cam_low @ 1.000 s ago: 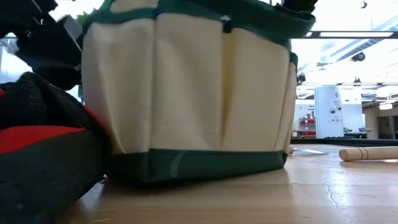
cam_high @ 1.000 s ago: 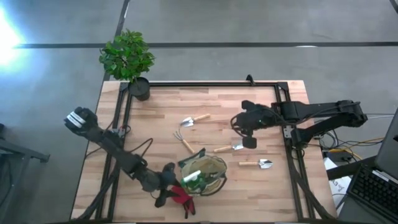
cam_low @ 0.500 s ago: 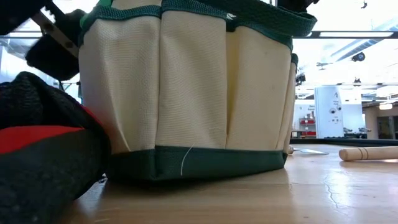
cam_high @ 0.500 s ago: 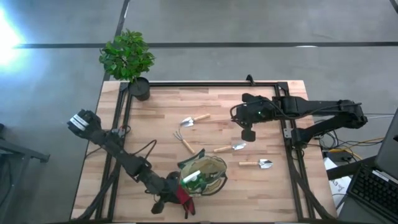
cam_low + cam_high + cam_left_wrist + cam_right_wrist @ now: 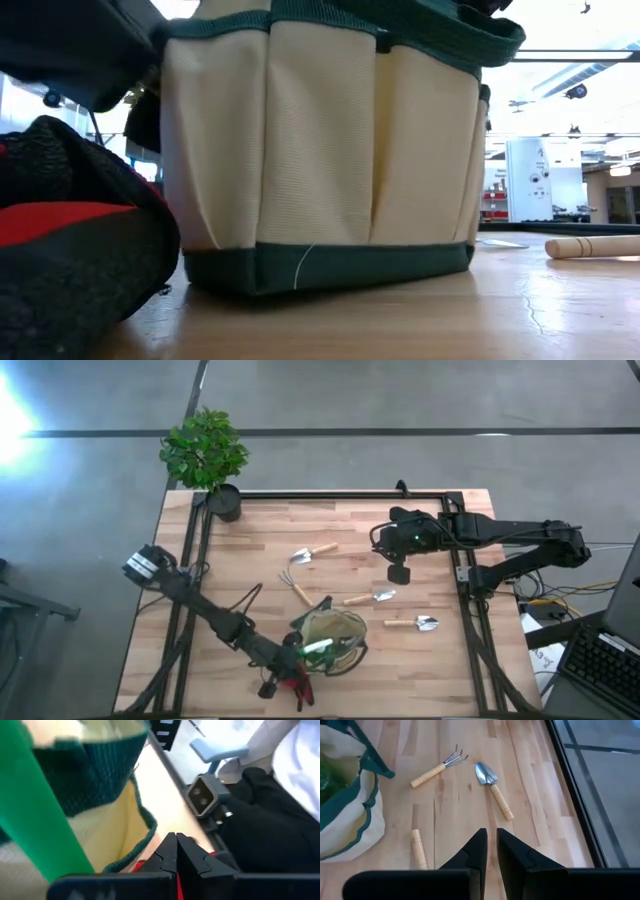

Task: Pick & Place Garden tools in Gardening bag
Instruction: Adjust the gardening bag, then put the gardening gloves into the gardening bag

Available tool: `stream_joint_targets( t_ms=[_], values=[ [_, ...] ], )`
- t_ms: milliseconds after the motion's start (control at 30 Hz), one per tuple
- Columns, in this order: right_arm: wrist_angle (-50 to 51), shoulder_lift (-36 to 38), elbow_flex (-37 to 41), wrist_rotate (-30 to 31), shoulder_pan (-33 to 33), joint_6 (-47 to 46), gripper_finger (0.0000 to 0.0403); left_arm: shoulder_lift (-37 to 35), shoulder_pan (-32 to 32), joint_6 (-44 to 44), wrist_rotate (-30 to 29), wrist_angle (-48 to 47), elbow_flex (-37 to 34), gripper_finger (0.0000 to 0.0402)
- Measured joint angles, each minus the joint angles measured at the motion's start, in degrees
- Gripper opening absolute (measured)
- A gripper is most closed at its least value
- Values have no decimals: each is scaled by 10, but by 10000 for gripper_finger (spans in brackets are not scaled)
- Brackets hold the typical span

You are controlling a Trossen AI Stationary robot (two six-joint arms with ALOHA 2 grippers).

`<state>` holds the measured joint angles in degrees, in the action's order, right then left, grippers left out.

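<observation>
The tan gardening bag (image 5: 332,638) with green trim stands near the table's near edge, a green spray bottle (image 5: 314,650) inside it. The red glove (image 5: 296,682) lies on the table at the bag's near-left side. My left gripper (image 5: 176,845) is shut, low between the bag's wall and the glove. Two trowels (image 5: 313,552) (image 5: 412,623), a third trowel (image 5: 368,598) and a small rake (image 5: 295,586) lie on the wood. My right gripper (image 5: 399,573) hovers over the table's far right part, shut on nothing. My left gripper has its shut fingers beside the edge of the bag's outer pocket (image 5: 146,822), slanting down over the red glove (image 5: 139,866). Whether the fingers touch the bag or the glove I cannot tell.
A leafy plant in a black pot (image 5: 222,500) stands at the far left corner. Dark metal rails (image 5: 470,610) run along the table's left, far and right sides. Bare wood lies left of the rake and at the near right.
My left gripper has reached toward the table's right edge, in against the bag's near-left side. The bag has slid a little toward the right; the glove has stayed put. My right gripper has drawn back toward the far edge.
</observation>
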<state>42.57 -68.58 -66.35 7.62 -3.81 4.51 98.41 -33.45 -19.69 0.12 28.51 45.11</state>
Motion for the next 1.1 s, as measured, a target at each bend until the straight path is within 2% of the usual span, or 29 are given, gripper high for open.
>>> stream_joint_targets(
  t_ms=[300, 533, 767, 867, 967, 1100],
  values=[
    [-1, 0, 0, 0, 0, 2, 34, -1, 35, -13, -49, -38, -15, 1],
    [-1, 0, 0, 0, 0, 2, 34, -4, 46, -6, -130, -62, -15, 1],
    [-3, 0, 0, 0, 0, 2, 34, -38, 51, -12, -212, -81, -35, 1],
    [-5, 0, 0, -1, 0, 2, 34, -72, 51, -30, -220, -140, -43, 1],
    [-5, 0, 0, -1, 0, 1, 34, -123, 48, -63, -231, -251, -43, 1],
    [0, 0, 0, -1, 0, -2, 34, -208, 36, -131, -286, -395, -42, 0]
  ],
)
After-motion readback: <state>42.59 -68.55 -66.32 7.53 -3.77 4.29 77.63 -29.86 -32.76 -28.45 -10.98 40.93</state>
